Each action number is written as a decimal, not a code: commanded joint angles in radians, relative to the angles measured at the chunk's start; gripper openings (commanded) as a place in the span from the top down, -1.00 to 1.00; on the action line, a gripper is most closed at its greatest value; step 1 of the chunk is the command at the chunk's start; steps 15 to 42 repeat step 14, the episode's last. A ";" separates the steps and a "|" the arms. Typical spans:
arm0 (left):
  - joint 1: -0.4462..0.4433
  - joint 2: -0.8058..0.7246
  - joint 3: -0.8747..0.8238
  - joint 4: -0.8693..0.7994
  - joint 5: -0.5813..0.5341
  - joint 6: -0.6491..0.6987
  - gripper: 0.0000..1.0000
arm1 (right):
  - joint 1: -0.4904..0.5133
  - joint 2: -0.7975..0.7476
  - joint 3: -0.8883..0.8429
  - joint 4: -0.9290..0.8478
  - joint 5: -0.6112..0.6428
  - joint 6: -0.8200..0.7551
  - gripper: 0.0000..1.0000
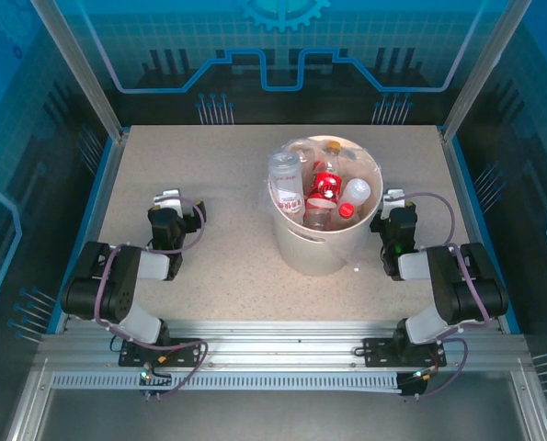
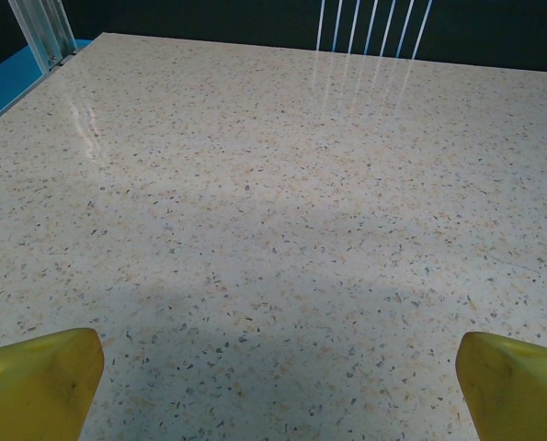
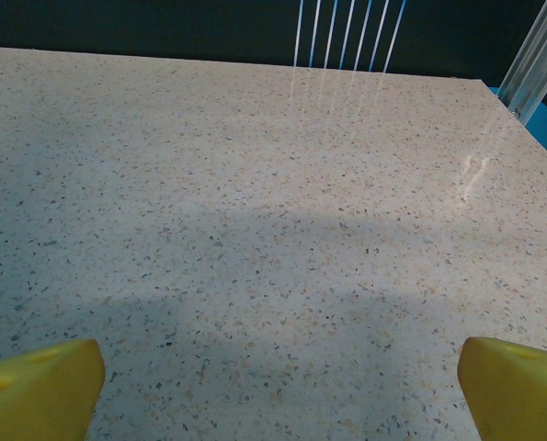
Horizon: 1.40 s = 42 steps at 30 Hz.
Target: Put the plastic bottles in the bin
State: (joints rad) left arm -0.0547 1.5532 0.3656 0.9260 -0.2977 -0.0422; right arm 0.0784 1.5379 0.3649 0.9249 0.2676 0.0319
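Bottles (image 1: 324, 188) heaped inside bin (image 1: 324, 250) at mid-table; axes mixed, some upright, some tilted. Left gripper (image 1: 169, 200): fingers spread wide, nothing held, well left of bin. Right gripper (image 1: 394, 199): same, spread and unloaded, just right of bin, so nearer arm. Judgement: task looks complete, no pick pending.

Folded back on both arms, elbows bent outward. Spread wide at left gripper (image 1: 170, 198), yellow fingertips (image 2: 39, 381) far apart. Likewise at right gripper (image 1: 394, 197), aimed away from bases.
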 commanded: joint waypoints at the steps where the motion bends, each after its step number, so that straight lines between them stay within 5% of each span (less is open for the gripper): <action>1: 0.010 0.005 -0.002 0.041 0.012 0.020 -0.98 | 0.017 0.005 0.016 0.000 -0.036 -0.023 -0.99; 42: 0.010 0.004 -0.002 0.039 0.012 0.019 -0.98 | 0.016 0.005 0.016 0.001 -0.039 -0.024 -0.99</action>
